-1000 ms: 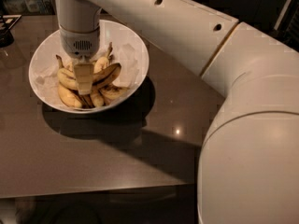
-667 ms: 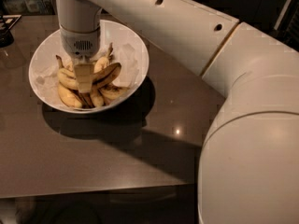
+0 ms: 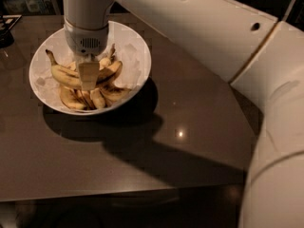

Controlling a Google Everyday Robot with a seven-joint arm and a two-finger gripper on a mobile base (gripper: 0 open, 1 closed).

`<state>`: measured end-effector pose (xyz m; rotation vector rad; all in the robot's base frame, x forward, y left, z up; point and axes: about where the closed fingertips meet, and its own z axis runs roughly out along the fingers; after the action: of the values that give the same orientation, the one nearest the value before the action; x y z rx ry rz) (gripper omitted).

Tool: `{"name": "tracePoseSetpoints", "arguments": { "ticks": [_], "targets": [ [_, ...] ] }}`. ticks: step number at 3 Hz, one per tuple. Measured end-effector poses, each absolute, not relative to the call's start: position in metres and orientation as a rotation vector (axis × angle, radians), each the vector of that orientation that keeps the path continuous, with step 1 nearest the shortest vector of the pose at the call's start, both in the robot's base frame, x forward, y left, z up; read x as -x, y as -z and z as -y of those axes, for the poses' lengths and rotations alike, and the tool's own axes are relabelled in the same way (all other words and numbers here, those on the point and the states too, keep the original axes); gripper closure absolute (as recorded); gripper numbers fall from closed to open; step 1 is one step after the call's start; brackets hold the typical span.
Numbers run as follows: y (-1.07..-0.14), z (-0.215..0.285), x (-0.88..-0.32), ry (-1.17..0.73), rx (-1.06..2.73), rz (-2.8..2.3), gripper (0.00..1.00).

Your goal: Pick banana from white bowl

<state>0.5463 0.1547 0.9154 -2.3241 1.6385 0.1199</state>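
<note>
The gripper was seen directly over the middle of the white bowl, lowered straight down from the wrist into the fruit. The banana was found lying crosswise at the gripper. Its long axis ran side to side across the bowl. The dark stem was raised toward the bowl's left rim as viewed, and the other end was pointed toward the bowl's right side. One pale finger was laid across the front of the banana's middle; its partner was hidden behind the fruit. From this the gripper was judged to be closed narrowly on the banana, with nothing else held.

The banana was placed within the bowl's outline, uppermost in the pile. Whether it was clear of the shorter bananas beneath it, toward the bowl's near rim, could not be told. It was seen to be the longest fruit, strongly curved, yellow, with brown streaking along its lower edge.

A straight lift out of the bowl was judged to be called for, with the stem end kept clear of the left rim.
</note>
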Motion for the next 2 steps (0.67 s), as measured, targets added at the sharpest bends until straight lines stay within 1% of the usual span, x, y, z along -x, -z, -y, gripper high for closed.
{"name": "tracePoseSetpoints", "arguments": {
  "ticks": [2],
  "targets": [
    [-0.986,-0.134,-0.476,-0.01,2.283,-1.44,1.0]
  ]
}}
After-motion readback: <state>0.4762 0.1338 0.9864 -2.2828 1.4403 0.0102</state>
